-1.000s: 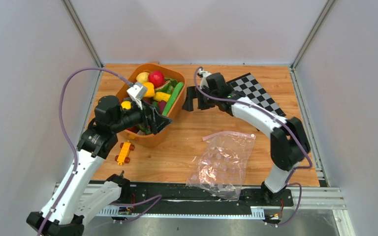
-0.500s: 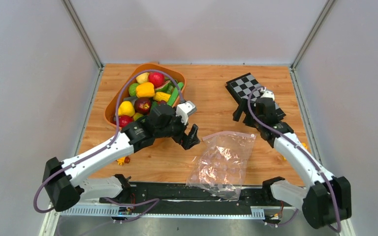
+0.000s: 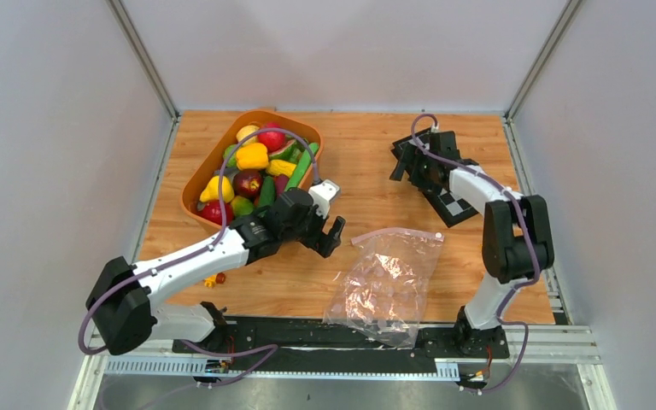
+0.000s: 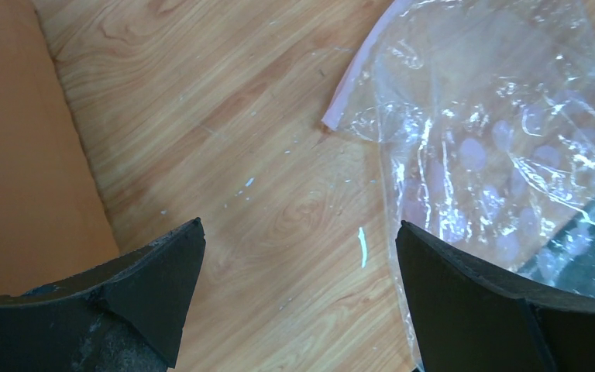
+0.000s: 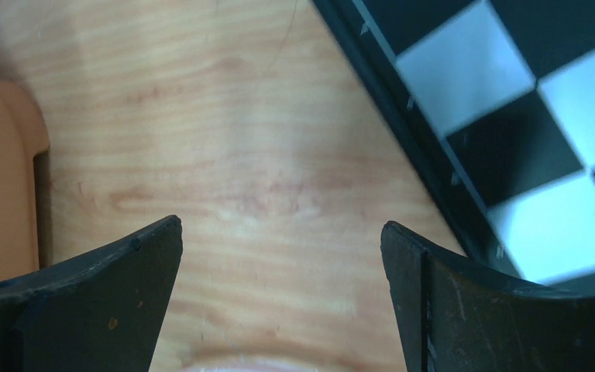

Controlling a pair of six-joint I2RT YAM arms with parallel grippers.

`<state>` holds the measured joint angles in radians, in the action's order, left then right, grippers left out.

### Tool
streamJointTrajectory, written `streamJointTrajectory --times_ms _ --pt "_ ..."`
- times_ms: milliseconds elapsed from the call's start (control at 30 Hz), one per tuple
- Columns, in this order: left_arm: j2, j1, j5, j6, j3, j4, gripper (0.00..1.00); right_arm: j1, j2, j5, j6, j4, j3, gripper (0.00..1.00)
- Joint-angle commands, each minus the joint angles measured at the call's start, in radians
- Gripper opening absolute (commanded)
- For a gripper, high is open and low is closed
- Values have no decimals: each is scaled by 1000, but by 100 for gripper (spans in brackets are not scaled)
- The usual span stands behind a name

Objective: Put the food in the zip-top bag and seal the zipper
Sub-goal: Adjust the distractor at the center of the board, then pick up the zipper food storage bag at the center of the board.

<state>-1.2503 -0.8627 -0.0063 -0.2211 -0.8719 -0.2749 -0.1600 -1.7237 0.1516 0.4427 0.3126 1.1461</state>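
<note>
Jaws of your left gripper [image 3: 334, 232] stand wide apart and empty, just left of the zip-top bag [image 3: 389, 278], which lies flat on the table [image 3: 359, 154]; its zipper [image 3: 395, 231] runs left to right along the far edge, the left end nearest you. That arm reaches low across from its base with the food [image 3: 252, 171] heaped in the orange tub [image 3: 260, 112] behind it, while your right gripper [image 3: 400, 162], jaws also parted on nothing, hangs well apart by the checkerboard [image 3: 457, 205]
</note>
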Motion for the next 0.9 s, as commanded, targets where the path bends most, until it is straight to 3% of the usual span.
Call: streamJointTrajectory --times_ms 0,233,400,500,567,867 --pt "-25 -2 -76 1 18 67 100 31 -160 -22 -15 -23 177 100" --pt "-121 2 -215 84 1 74 100 94 -287 -107 -90 4 374 100" --pt "-168 42 -172 83 -18 116 100 114 -292 15 -135 68 418 100" --pt "-172 47 -67 83 -42 116 100 110 -164 117 -119 39 284 98" --pt "-158 47 -4 77 -42 132 100 108 4 141 -87 -21 107 97" --pt "-81 47 146 67 -12 180 100 108 613 -107 113 49 -472 90"
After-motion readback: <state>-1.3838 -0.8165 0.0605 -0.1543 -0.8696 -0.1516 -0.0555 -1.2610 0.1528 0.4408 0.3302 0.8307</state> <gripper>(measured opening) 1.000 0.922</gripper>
